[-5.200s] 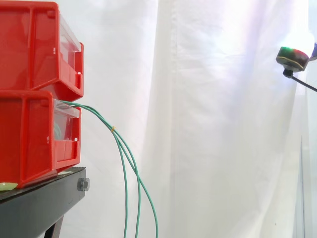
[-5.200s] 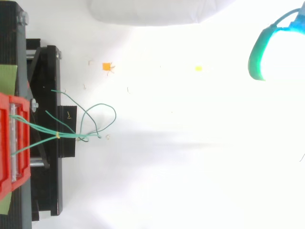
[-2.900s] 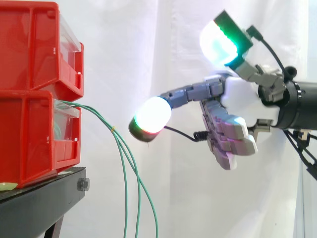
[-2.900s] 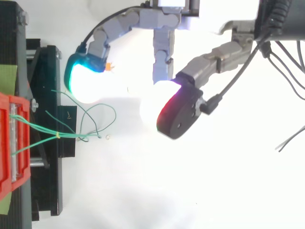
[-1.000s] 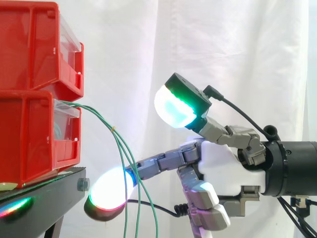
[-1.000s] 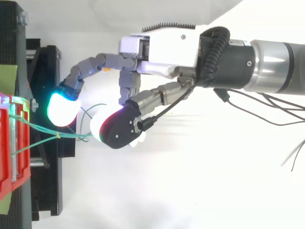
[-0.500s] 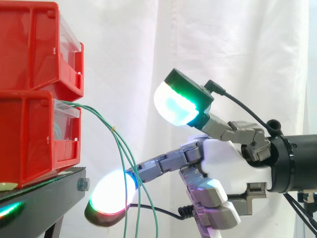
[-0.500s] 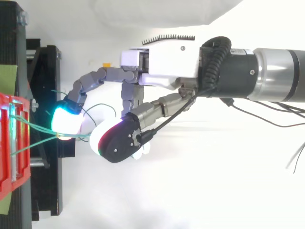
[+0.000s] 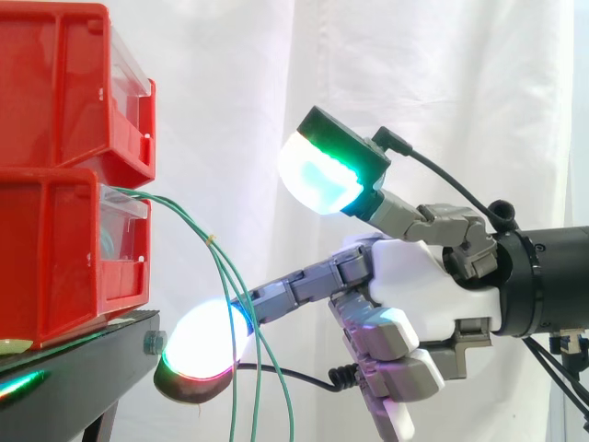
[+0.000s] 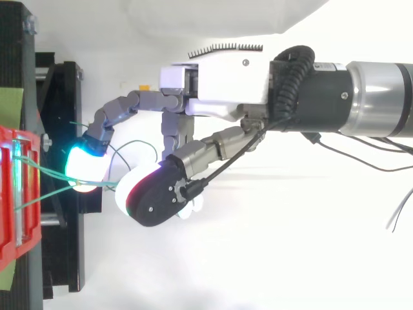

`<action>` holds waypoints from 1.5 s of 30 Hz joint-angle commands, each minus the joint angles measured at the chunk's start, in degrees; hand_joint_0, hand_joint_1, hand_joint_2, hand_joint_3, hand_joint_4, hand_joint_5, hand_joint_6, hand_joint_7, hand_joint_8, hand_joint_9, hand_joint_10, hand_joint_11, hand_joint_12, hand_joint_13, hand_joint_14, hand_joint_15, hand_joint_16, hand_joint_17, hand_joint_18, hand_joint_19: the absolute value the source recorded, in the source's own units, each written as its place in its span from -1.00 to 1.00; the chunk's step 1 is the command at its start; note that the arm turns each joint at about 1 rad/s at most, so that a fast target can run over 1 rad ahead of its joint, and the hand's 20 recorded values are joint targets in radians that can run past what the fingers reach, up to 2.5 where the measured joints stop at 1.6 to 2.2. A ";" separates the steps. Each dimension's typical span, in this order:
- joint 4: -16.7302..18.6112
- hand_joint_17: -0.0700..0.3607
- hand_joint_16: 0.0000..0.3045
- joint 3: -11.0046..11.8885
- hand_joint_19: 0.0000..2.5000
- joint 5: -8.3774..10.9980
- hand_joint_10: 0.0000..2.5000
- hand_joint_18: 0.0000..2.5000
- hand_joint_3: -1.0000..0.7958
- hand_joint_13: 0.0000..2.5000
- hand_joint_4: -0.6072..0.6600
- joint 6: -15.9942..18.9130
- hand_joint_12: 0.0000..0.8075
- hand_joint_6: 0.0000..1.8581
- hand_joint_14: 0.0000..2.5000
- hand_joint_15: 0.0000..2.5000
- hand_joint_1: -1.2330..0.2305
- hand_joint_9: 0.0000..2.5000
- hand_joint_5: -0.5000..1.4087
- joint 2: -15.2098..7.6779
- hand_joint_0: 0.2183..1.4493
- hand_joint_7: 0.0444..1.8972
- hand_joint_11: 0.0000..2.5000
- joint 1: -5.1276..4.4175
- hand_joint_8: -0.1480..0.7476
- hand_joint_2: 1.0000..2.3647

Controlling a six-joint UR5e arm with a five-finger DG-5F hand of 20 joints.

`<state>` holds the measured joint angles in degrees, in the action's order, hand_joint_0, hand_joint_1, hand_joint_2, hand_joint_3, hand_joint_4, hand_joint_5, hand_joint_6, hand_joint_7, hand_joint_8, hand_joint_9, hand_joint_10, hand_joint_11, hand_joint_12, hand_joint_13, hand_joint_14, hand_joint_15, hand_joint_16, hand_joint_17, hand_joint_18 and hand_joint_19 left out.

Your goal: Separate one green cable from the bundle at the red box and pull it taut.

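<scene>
A black stand (image 9: 83,368) sits before a white curtain (image 9: 230,92).

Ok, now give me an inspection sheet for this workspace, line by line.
Surface: black stand carrying the bins.
Job's things: lower red bin with the upper red bin stacked on it.
Clutter: olive-green patch on the stand beside the bins.
Hand: hand open, one finger stretched out with its glowing pad against the cables below the tie, thumb raised well apart; no cable looks pinched.
Cables: green cables leave the lower red bin, joined by a yellow tie, then hang slack and fan apart.
Surroundings: white curtain behind the work.
</scene>
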<state>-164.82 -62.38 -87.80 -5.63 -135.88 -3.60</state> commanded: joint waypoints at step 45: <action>-1.12 0.09 -0.52 -0.02 -0.90 0.00 -0.99 0.87 -0.44 0.45 0.43 1.68 0.33 -0.46 -0.98 -0.52 0.33 0.52 -0.41 1.58 -0.69 -0.25 -0.85 -0.10 0.11 -1.00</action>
<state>-165.85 -62.37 -87.80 -3.96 -134.23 -3.69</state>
